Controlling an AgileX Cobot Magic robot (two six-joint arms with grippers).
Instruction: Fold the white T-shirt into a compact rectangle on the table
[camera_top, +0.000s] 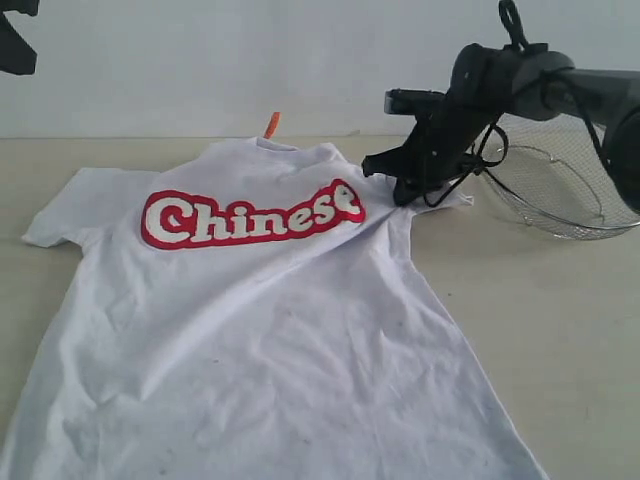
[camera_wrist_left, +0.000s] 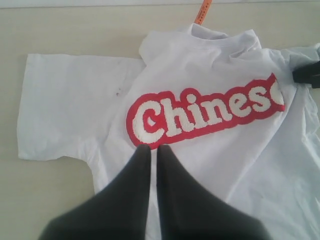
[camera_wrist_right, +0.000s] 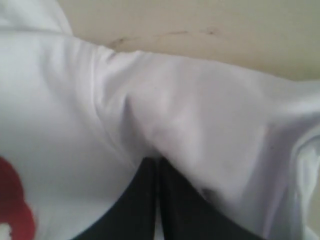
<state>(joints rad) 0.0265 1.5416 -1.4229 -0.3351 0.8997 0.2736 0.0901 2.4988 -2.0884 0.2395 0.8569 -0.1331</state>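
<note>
The white T-shirt (camera_top: 270, 320) lies face up on the table (camera_top: 560, 330), its red-outlined "Chinese" lettering (camera_top: 250, 215) across the chest and an orange strip behind the collar. My right gripper (camera_top: 405, 190) is down on the shirt's right shoulder beside the lettering's end, shut on a bunched fold of the cloth (camera_wrist_right: 165, 135). In the left wrist view my left gripper (camera_wrist_left: 152, 148) is shut, holding nothing, and hangs well above the shirt just below the lettering (camera_wrist_left: 200, 112). Only a dark bit of the left arm (camera_top: 15, 40) shows in the exterior view.
A round wire-mesh metal basket (camera_top: 560, 185) stands on the table at the back right, just behind the right arm. The shirt's left sleeve (camera_top: 60, 215) is spread flat. A pale wall rises behind the table's far edge.
</note>
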